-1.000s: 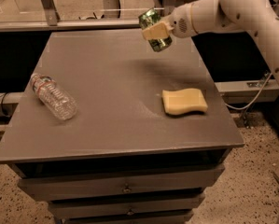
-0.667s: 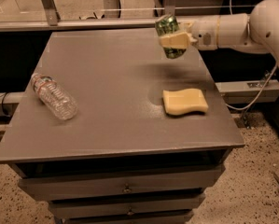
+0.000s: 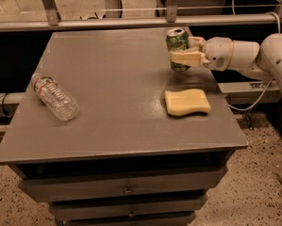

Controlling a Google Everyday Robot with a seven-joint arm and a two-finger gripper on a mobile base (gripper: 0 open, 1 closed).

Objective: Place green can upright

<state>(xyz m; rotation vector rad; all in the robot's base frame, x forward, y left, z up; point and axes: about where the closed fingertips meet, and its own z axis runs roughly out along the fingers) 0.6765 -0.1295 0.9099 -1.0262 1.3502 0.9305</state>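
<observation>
Green can (image 3: pixel 177 39) held upright, upper right of frame.
Arm (image 3: pixel 253 55) stretched level from right edge; gripper (image 3: pixel 180 52) jaws clamp the can's sides, at table's (image 3: pixel 112 88) far right.

A: Where's the cream two-finger gripper (image 3: pixel 180 54)?
B: Over the far right of the grey flat-topped drawer table (image 3: pixel 112 65), reaching in on the white arm (image 3: pixel 244 55). Its fingers clamp a dark green metal drink can (image 3: pixel 177 40), upright, silver top up.
A: Base touching?
B: Can't tell. A yellow wavy-edged sponge (image 3: pixel 187 101) lies near it, closer to the front edge. A clear plastic bottle (image 3: pixel 54 97) lies on its side at the left.
</observation>
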